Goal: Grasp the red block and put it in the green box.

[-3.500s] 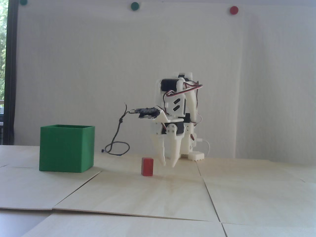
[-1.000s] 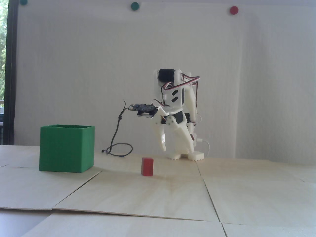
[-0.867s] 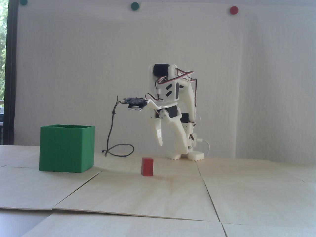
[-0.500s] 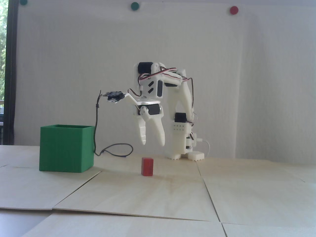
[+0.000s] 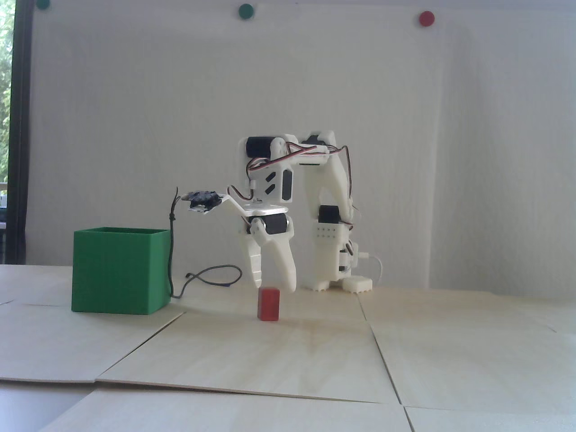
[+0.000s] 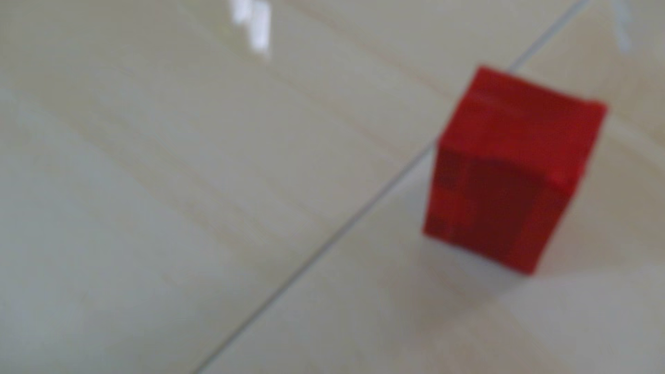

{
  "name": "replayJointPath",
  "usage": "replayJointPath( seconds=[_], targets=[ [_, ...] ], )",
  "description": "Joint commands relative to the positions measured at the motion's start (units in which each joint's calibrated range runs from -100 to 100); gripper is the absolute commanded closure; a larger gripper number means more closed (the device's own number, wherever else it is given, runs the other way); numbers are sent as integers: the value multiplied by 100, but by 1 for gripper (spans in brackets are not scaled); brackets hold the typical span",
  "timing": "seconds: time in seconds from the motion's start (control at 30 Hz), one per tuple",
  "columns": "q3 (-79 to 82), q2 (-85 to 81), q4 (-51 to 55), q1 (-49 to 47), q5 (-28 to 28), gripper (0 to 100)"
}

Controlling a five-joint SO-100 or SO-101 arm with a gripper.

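In the fixed view the red block [image 5: 268, 304] stands upright on the wooden table [image 5: 315, 360], long axis vertical, right of the green box [image 5: 121, 270] and well apart from it. The claw [image 5: 273, 288] hangs directly above it, fingers apart and tips just above its top. Half a second earlier the claw hung higher; the block has not moved.
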Motion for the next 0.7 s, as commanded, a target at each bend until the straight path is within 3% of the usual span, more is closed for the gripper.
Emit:
replayJointPath(
  seconds=[0.0,0.67],
  targets=[
    [-109,18,-206,-15,-33,66],
    [-38,50,-796,-143,-44,66]
  ],
)
